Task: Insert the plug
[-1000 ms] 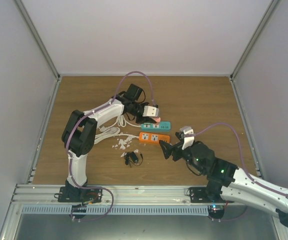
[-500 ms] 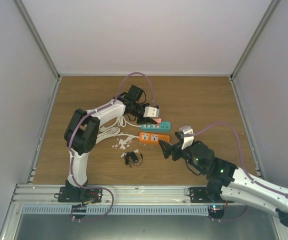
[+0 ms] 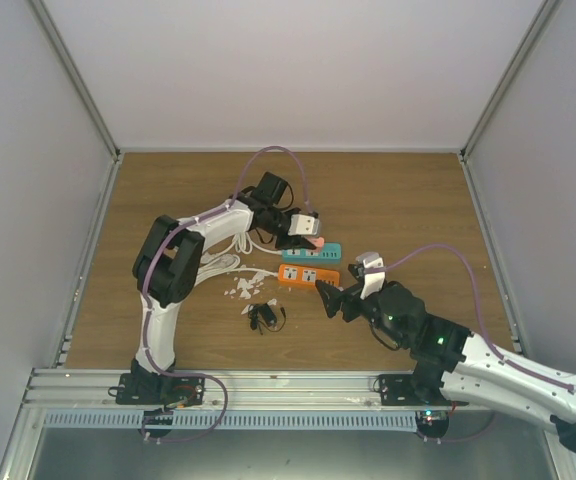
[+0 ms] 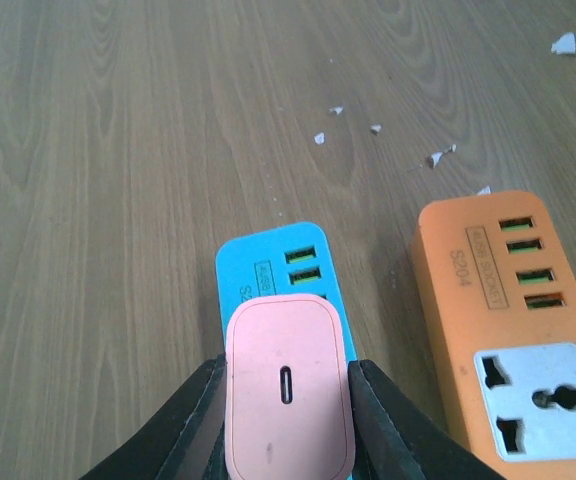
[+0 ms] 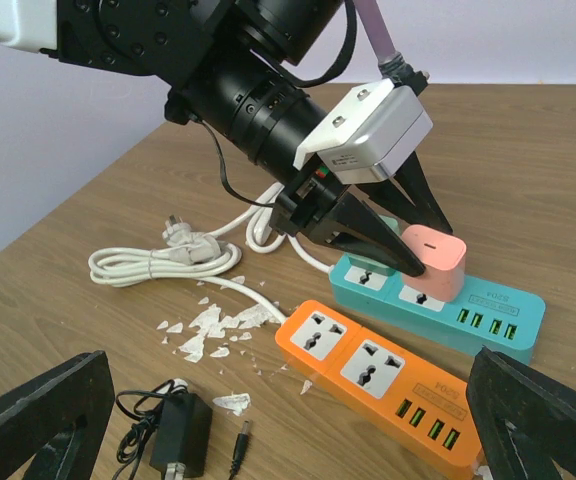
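Right wrist view: left gripper (image 5: 426, 245) clamps plug (image 4: 288, 400) atop teal strip (image 5: 488, 305); orange strip (image 5: 368, 370) alongside; right gripper (image 3: 325, 298) wide.

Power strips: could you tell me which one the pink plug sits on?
The teal strip, under the left gripper; the orange strip has empty sockets.

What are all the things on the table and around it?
pink rounded plastic plug: one, pink, on the teal strip, gripped
teal plastic power strip: one, teal, behind the orange one
orange plastic power strip: one, orange, table middle
white coiled cables: two bundles, white, left of strips
black adapter with cord: one, black, near edge
white scraps: many, white, by orange strip
wooden table: one, brown
left gripper: one, black, holding plug
right gripper: one, black, open, empty
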